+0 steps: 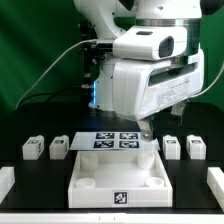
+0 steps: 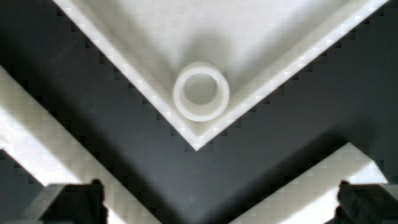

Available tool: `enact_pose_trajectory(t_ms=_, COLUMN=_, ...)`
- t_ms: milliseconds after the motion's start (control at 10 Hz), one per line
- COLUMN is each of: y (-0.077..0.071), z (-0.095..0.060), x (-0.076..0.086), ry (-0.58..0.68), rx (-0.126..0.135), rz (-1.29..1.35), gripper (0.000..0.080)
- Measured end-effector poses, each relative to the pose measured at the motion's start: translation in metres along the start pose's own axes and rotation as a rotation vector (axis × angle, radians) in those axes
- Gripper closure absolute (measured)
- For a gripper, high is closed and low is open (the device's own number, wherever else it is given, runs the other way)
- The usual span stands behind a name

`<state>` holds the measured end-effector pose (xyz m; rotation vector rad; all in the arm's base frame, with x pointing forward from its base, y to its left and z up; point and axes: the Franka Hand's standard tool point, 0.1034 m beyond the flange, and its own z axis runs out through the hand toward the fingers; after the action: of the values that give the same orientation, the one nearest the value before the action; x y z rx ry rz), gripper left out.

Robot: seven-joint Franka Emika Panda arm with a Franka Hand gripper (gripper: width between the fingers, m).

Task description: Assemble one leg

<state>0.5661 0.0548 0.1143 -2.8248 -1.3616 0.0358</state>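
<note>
Nearest the camera, in the lower middle of the exterior frame, sits the large flat white plastic tray point(image 1: 118, 172) with round corner sockets and a black-and-white tag on its front wall. Right behind it lies the thin white marker board point(image 1: 113, 140).

Level with that board there's a row of small white plastic cuboid blocks with tags, all on the black table point(image 1: 30, 175). The outer left leg point(image 1: 33, 148) and inner left leg point(image 1: 60, 147) are at mid-left, and the inner right leg point(image 1: 172, 146) and outer right leg point(image 1: 196, 147) at mid-right.

The white arm's two-finger gripper point(image 1: 145, 128) hangs about where the board meets the tray's far right corner, holding none of them. The wrist view looks down on a tray corner with one round socket point(image 2: 199, 90). The dark fingertips point(image 2: 71, 200) are spread wide, with nothing between them.
</note>
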Motion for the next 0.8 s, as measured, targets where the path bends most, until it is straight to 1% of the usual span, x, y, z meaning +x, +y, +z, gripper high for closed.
enact_pose_trajectory(t_ms=400, y=-0.001, z=0.001, x=-0.001, ry=0.000, rx=0.000, rz=-0.011, gripper=0.0150)
enact_pose_trajectory(t_ms=500, y=-0.011, z=0.006, x=-0.007, ry=0.008, rx=-0.007, rz=-0.046, gripper=0.0150)
enact_pose_trajectory(t_ms=600, y=-0.024, z=0.011, x=-0.019, ry=0.011, rx=-0.012, rz=-0.059, gripper=0.0150)
enact_pose_trajectory(t_ms=700, y=-0.032, z=0.014, x=-0.031, ry=0.010, rx=-0.023, rz=-0.175, gripper=0.0150)
enact_pose_trajectory(t_ms=800, y=-0.033, z=0.016, x=-0.045, ry=0.016, rx=-0.059, rz=-0.377, gripper=0.0150)
